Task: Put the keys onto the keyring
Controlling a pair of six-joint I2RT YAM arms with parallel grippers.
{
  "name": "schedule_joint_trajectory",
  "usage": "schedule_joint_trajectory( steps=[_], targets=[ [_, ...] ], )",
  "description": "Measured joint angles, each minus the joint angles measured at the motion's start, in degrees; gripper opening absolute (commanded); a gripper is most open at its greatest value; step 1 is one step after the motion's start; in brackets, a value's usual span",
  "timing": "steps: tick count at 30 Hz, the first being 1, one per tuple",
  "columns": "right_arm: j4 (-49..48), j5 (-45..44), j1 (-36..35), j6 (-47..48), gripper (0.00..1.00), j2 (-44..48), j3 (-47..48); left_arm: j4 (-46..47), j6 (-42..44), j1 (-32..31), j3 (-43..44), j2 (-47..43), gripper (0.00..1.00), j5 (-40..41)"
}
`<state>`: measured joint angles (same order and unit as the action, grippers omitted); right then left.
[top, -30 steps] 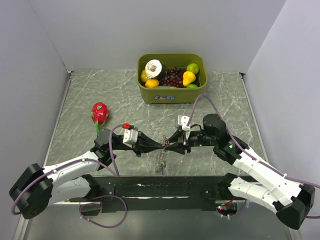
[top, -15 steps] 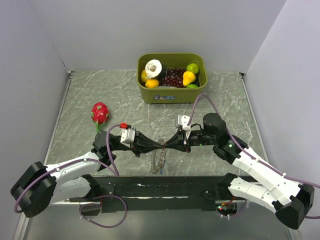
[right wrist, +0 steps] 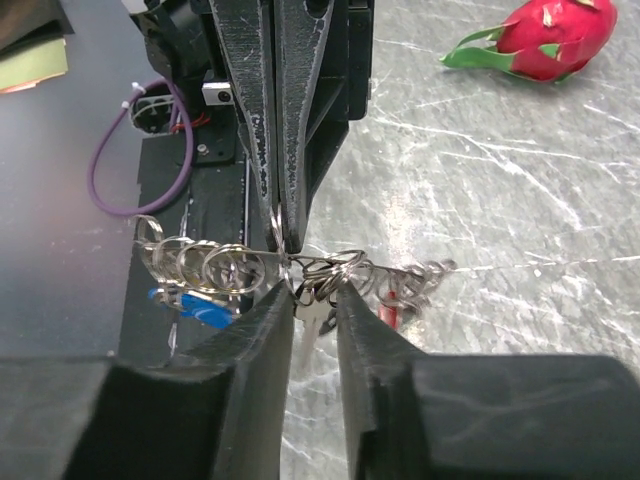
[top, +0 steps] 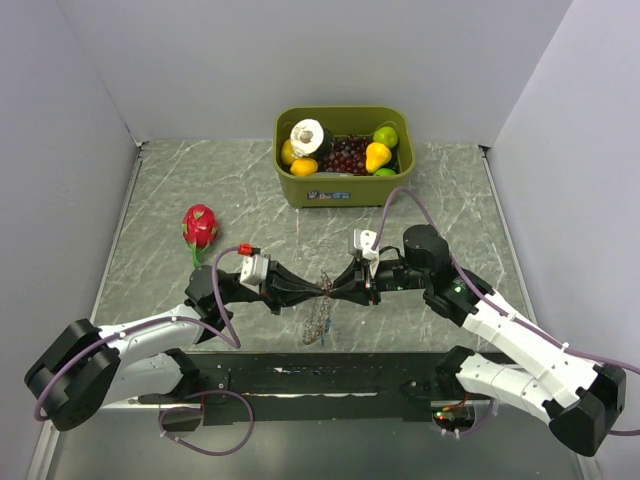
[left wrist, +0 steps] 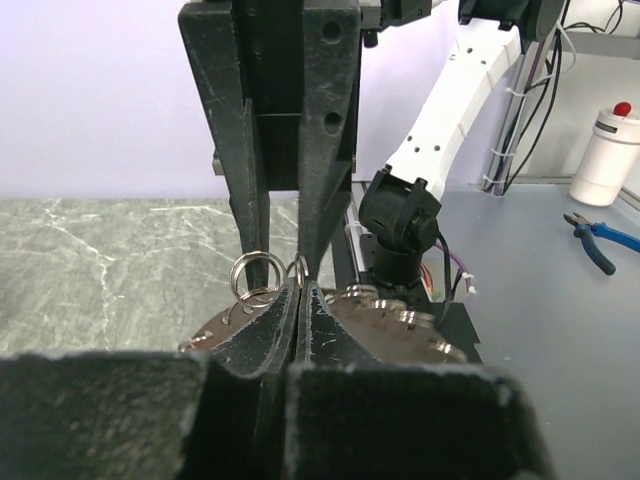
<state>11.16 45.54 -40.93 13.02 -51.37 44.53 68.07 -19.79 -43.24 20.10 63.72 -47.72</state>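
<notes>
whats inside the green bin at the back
In the bin: dark grapes, a yellow pear, a green apple, an orange and a white-capped dark item. Anything beneath them is covered.

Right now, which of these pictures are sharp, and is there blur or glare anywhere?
Top view: even, soft light, all sharp, though the keyring is tiny. Left wrist view: the left hand is dark and blurred. Right wrist view: the right hand blurs too, the keyring glints, the dragon fruit is sharp.

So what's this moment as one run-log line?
left jaws: shut on silvery linked-ring metal keyring | right jaws: slightly apart at same keyring, grip unclear | small blue-headed key: beside keyring
</notes>
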Motion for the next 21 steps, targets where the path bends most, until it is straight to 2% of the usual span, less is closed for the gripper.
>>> schedule_joint_trajectory(
  steps=[6,9,11,12,13,21],
  targets=[
    [-0.7,-0.7,0.0,-0.3,0.6,1.4,-1.2,0.9,0.0,0.1,-0.2,0.0,0.01,0.3],
    [-1.4,-1.7,0.0,-0.6,0.66,3.4,-2.5,1.2,0.4,0.2,-0.3,-0.4,0.01,0.7],
    [-1.7,-3.0,0.0,-0.9,0.79,5.3,-3.6,1.3,0.8,0.3,-0.3,-1.1,0.01,0.7],
    [-1.7,-3.7,0.0,-1.2,0.97,6.3,-4.2,1.4,1.0,0.3,-0.3,-1.7,0.01,0.9],
    [-1.7,-4.5,0.1,-1.5,1.0,7.2,-4.7,1.5,1.2,0.3,-0.3,-2.3,0.01,1.0],
    [-5.8,-9.1,1.3,-3.8,1.0,13.7,-8.3,1.0,3.0,1.0,-1.0,-4.5,0.01,1.5]
  ],
)
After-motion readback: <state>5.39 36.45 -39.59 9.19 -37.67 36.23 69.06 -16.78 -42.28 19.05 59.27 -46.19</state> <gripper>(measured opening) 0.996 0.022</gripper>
